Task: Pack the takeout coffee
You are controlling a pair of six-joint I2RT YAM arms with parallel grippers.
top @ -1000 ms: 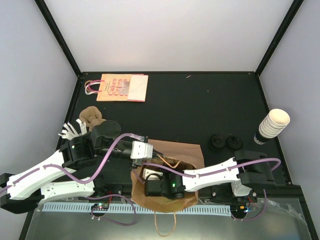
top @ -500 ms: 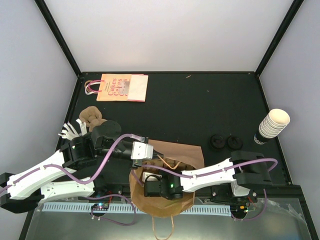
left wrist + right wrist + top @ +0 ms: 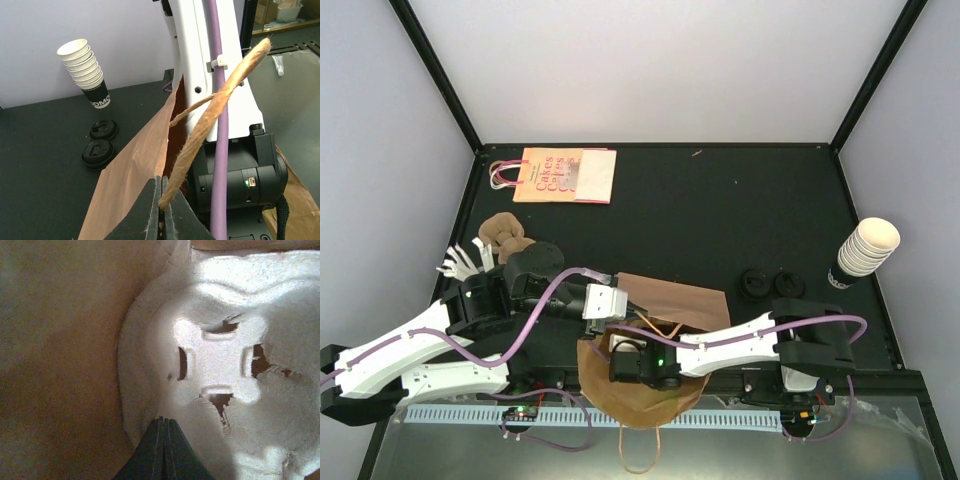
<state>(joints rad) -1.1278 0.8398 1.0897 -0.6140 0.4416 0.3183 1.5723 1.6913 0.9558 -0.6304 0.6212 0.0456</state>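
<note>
The brown paper bag (image 3: 665,296) lies between the arms. Inside it sits a pulp tray (image 3: 220,360), with the closed right gripper (image 3: 164,424) at its rim. The left gripper (image 3: 161,195) pinches the bag's twine handle (image 3: 220,95). I cannot tell where the takeout coffee is or which way it points.

Pulp tray (image 3: 220,365) and right arm (image 3: 735,343) crowd bag (image 3: 675,300) interior

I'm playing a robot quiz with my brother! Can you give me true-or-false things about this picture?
The left claw grips the brown paper bag. True.
The right claw is wide open. False: it is shut, over a pulp cup tray.
Two black lids lie near the stack of paper cups. True.
The orange Cakes bag stands upright. False: it lies flat on the table.
</note>
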